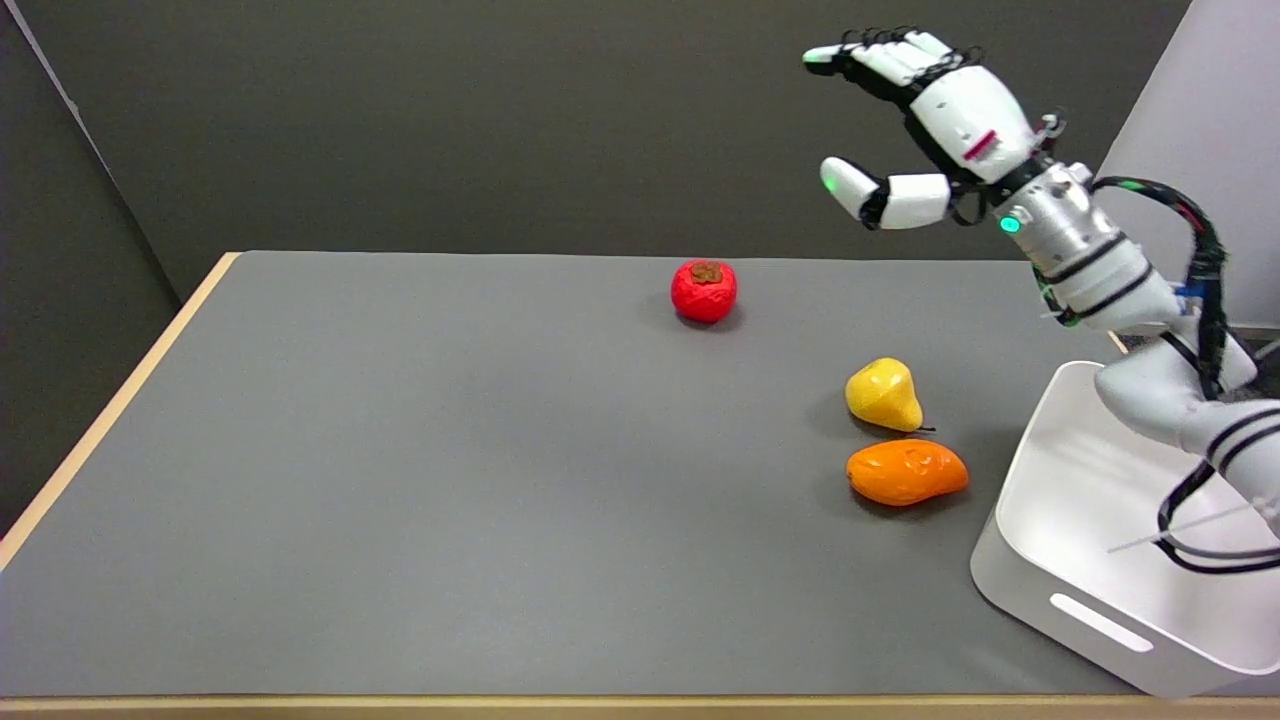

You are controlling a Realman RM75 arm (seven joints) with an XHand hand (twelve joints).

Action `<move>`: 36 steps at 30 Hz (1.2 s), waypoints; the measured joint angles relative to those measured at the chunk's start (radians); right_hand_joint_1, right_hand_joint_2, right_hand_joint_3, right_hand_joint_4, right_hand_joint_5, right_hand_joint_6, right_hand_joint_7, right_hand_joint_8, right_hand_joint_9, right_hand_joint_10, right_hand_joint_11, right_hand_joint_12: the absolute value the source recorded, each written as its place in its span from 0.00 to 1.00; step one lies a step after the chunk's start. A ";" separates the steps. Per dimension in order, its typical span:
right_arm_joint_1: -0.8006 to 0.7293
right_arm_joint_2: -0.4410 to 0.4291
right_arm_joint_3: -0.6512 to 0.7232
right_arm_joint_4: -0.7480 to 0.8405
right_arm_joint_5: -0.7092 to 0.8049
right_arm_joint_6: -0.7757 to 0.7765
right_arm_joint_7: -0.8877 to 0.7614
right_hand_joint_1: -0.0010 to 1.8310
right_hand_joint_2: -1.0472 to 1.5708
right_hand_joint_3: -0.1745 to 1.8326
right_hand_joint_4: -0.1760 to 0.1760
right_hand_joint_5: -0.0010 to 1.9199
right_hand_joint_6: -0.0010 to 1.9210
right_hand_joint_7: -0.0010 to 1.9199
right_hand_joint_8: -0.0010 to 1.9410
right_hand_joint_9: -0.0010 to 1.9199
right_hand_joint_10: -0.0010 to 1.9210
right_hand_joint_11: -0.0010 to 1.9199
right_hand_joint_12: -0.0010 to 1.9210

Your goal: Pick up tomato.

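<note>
The tomato (pixel 704 290) is seen sitting upright on the grey table (pixel 400 480), toward its far side, with its brown stem cap facing up and a small shadow beneath it. The right hand (pixel 925 125) is held in the air, above and to the right of the tomato and well apart from it; its fingers are spread and nothing is grasped, the thumb being set apart below the other fingers. A yellow pear (pixel 883 395) and an orange fruit (pixel 906 472) lie nearer the camera, just beside each other and clear of the tomato, and a white bin (pixel 1080 560) stands at the table's near right corner. From its glossy, slightly faceted skin the tomato is judged to be a light, stiff plastic model, so little force should be needed and crushing is unlikely. Its smooth round body may be slippery and may roll if nudged from one side. It would best be taken around its widest part, thumb on one flank and fingers opposite, approached from above.
</note>
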 measured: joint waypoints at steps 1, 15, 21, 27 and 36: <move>0.018 0.000 -0.019 -0.006 -0.010 -0.018 0.000 0.11 0.65 0.56 0.87 0.10 0.23 0.15 0.17 0.16 0.37 0.09 0.65; 0.233 -0.030 -0.242 -0.082 -0.119 -0.290 0.004 0.08 0.64 0.57 0.86 0.08 0.21 0.13 0.16 0.13 0.33 0.07 0.62; 0.305 -0.049 -0.342 -0.109 -0.147 -0.392 0.005 0.08 0.64 0.57 0.86 0.08 0.21 0.12 0.16 0.13 0.32 0.06 0.61; 0.379 -0.087 -0.447 -0.166 -0.167 -0.465 0.018 0.07 0.64 0.57 0.86 0.07 0.20 0.11 0.15 0.12 0.32 0.06 0.60; 0.458 -0.156 -0.561 -0.237 -0.185 -0.532 0.042 0.07 0.63 0.57 0.86 0.07 0.20 0.11 0.15 0.11 0.30 0.03 0.58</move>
